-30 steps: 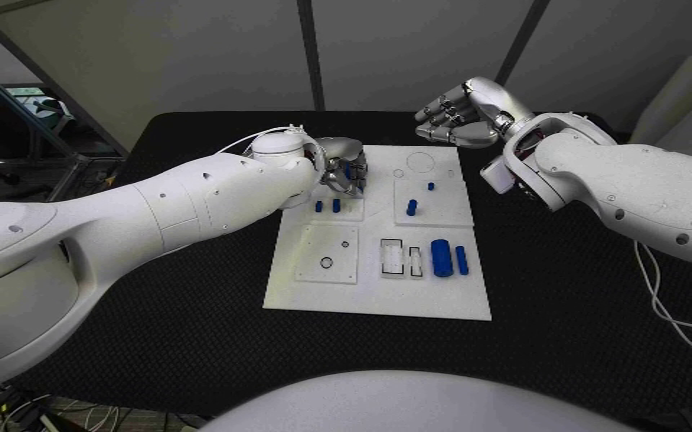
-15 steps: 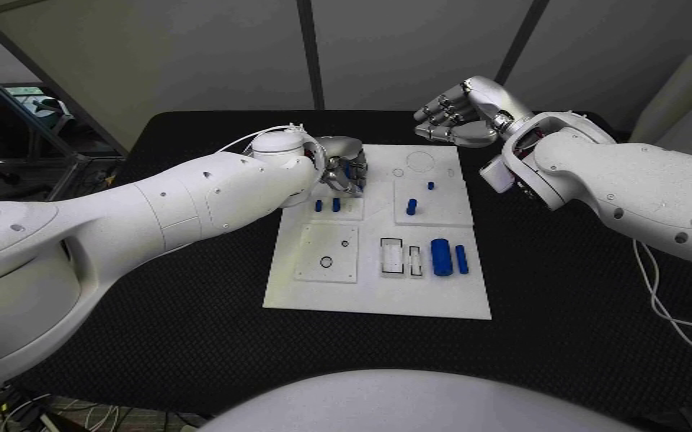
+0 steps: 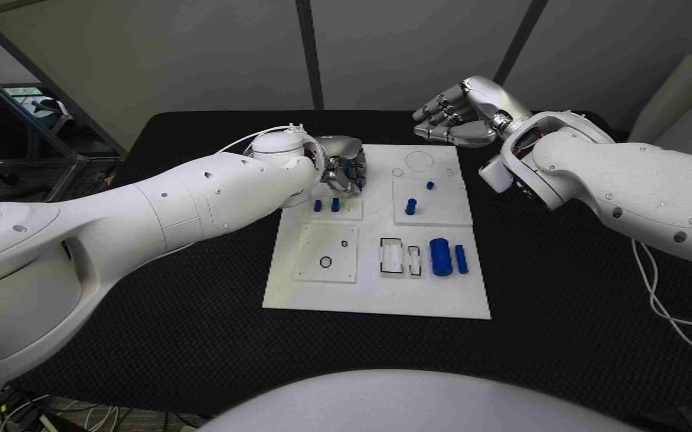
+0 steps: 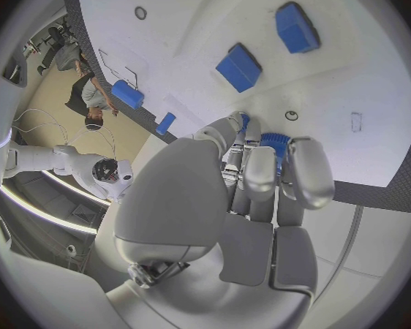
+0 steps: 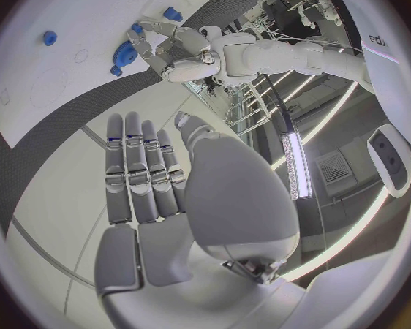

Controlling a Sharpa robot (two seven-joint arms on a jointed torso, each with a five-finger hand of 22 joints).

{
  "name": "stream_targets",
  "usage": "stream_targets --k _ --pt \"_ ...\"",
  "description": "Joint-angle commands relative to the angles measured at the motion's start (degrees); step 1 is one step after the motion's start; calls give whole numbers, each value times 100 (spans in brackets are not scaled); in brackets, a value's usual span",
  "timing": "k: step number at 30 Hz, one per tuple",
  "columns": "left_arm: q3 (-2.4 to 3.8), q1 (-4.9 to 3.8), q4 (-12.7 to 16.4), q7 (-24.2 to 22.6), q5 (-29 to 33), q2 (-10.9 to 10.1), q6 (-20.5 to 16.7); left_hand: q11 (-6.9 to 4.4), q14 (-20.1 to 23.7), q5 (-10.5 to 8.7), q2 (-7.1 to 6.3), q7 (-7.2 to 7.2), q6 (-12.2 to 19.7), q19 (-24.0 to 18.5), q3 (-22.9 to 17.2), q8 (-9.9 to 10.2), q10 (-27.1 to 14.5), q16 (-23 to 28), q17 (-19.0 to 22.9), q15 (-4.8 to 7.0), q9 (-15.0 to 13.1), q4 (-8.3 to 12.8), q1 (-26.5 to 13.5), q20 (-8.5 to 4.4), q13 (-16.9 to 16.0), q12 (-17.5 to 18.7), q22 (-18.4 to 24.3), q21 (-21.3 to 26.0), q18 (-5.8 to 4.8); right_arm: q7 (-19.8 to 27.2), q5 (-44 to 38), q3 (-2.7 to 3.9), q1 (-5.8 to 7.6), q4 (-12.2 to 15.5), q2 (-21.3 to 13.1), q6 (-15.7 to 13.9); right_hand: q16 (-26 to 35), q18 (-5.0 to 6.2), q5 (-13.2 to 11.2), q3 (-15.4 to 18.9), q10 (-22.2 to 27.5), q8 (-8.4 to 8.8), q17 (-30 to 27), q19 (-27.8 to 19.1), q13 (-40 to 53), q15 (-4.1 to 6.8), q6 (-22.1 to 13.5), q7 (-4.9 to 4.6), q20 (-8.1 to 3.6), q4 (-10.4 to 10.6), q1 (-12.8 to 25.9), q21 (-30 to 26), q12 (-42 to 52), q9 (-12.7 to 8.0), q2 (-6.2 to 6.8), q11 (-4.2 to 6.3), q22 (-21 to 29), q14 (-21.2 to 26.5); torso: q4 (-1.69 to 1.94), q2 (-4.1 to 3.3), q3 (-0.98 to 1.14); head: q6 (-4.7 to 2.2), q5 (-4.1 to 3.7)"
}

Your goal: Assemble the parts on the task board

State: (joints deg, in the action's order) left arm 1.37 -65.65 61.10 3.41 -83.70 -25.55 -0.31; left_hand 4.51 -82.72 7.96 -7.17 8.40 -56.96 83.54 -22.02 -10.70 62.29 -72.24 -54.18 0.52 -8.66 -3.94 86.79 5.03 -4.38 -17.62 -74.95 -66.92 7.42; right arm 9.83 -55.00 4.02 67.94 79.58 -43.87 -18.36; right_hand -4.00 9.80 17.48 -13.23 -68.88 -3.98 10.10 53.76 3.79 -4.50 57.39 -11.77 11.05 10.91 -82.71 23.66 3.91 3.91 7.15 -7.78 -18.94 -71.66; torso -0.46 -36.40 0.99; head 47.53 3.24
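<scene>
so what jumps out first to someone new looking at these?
The left robot hand, down at the far left corner of the white board, fingers at a small blue part. Next, the right robot hand, raised beyond the board's far edge and holding nothing. Then the blue pieces on the board, notably two lying side by side near the right edge.

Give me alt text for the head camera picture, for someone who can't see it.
A robot's left hand reaches over the far left part of a white task board on a black table, its fingers at a small blue part. The right hand hangs beyond the board's far edge, holding nothing. More blue parts stand and lie on the board.
</scene>
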Motion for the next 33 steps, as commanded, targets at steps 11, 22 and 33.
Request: stream_targets --k 11,22,33 --pt "-8 32 241 -108 -2 -177 -334 8 -44 15 -132 25 -152 44 -318 81 159 -39 47 -19 42 127 -142 11 8 160 -79 -89 -279 35 -3 4 9 6 -1 29 30 63 25 15 57 9 -9 44 -2 -45 -27 4 10 -21 46 -30 -11 -2 -32 0 5 11 5 11 -4 -34 3" --pt "80 31 525 -80 1 -426 -441 10 -42 13 -153 29 -163 44 -355 96 176 -42 56 -21 49 144 -177 11 5 185 -88 -96 -280 40 -3 4 9 -18 -4 31 30 63 25 15 57 9 -9 44 -2 -45 -27 4 10 -21 46 -30 -11 -2 -32 0 5 11 3 5 0 -64 14" --pt "230 30 893 -2 53 -769 -368 12 -41 11 -165 33 -181 42 -386 105 195 -44 66 -23 53 157 -208 11 1 205 -94 -99 -280 42 -3 4 8 -28 -19 32 30 63 25 15 57 9 -9 44 -2 -45 -27 4 10 -21 46 -30 -11 -2 -32 0 5 11 9 9 3 -68 33"
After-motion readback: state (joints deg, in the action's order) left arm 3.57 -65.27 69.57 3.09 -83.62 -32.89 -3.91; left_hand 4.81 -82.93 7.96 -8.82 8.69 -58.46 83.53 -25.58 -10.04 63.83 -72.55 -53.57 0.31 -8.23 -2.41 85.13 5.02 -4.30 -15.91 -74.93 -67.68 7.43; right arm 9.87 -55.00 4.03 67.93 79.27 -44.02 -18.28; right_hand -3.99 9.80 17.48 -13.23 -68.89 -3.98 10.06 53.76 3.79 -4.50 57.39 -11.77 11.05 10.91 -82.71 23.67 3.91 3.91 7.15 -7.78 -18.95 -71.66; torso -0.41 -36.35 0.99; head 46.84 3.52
